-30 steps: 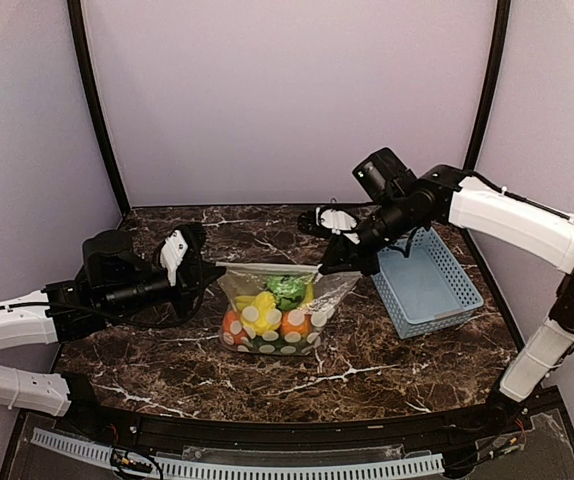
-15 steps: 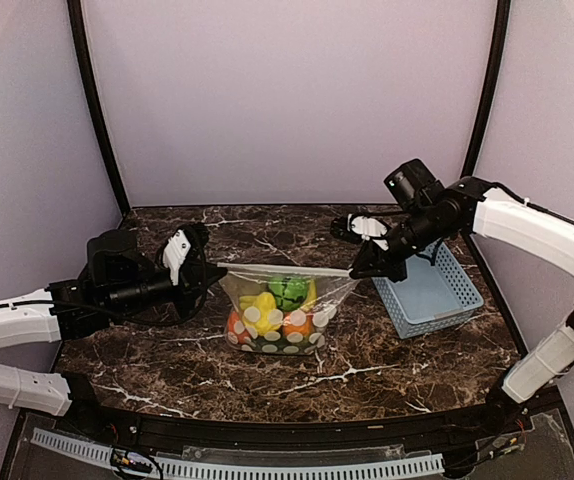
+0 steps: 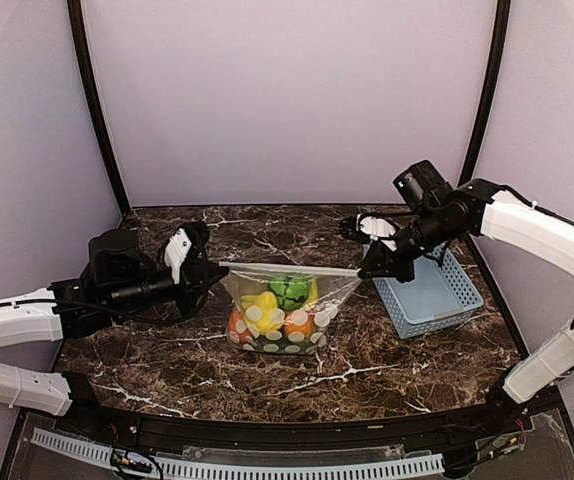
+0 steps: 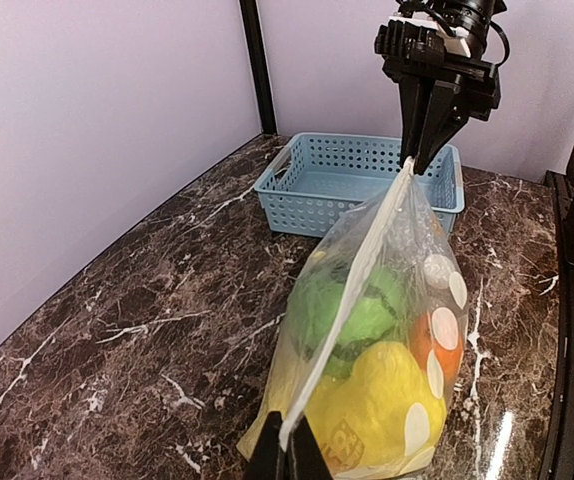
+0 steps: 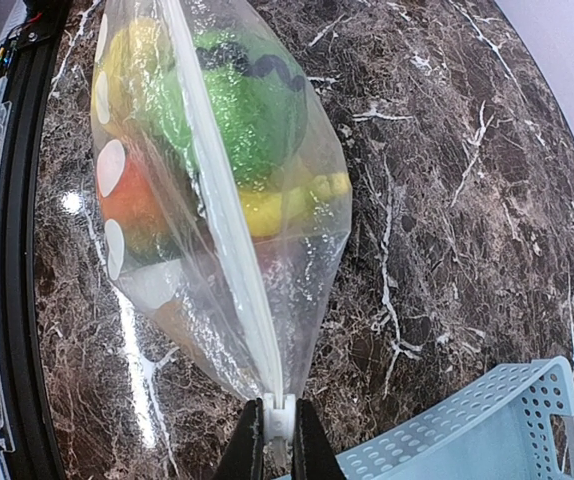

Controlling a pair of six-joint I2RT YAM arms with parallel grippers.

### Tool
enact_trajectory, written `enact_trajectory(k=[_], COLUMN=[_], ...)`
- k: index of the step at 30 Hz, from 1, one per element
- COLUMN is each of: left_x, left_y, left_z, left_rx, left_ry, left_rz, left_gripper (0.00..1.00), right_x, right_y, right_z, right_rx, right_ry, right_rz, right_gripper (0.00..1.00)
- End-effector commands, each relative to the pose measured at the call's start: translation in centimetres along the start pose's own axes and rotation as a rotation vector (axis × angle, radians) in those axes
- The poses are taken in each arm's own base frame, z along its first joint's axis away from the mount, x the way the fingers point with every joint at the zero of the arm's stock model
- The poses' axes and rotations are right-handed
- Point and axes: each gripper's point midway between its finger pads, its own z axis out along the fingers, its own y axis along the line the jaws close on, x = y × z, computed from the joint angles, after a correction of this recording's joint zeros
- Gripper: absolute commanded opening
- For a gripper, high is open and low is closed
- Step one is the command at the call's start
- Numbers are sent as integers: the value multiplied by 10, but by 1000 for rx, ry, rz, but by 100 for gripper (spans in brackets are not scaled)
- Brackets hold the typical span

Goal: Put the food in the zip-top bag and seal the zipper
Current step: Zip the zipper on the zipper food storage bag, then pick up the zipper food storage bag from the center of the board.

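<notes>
Bag clr glossy plastic; table shiny marble-look.

I see the zip-top bag, clear with white oval dots, standing upright just left of the light-blue basket, on the side away from it bulging lowest. The zipper runs taut and level along its top as one thin white line, ending just beside the basket. The food sits inside: a green round piece uppermost, yellow bananas beneath, orange balls at the bottom.
</notes>
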Motion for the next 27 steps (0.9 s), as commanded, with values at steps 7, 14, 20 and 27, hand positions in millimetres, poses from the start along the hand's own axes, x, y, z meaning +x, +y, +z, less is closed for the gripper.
enact_trajectory(k=[7,14,20,27], left_x=[-18,-60,-68,11], left_y=[30,111,136,101], left_z=[13,51,70,71], left_rx=[-88,-254,-227,-108], left_ry=[-73,-160,-183,2], left_rz=[-108,-179,-173,-214], left_gripper=[1,1,1,7], right_x=[0,-55,-69,-32], right_y=[-22,-102,-121,-55], right_z=[-18,-40,-36,17], right_rx=[92,363,382,114], right_ry=[47,-39,-70,-84], right_rz=[-3,-109,-154,-129], right_gripper=[0,0,0,5])
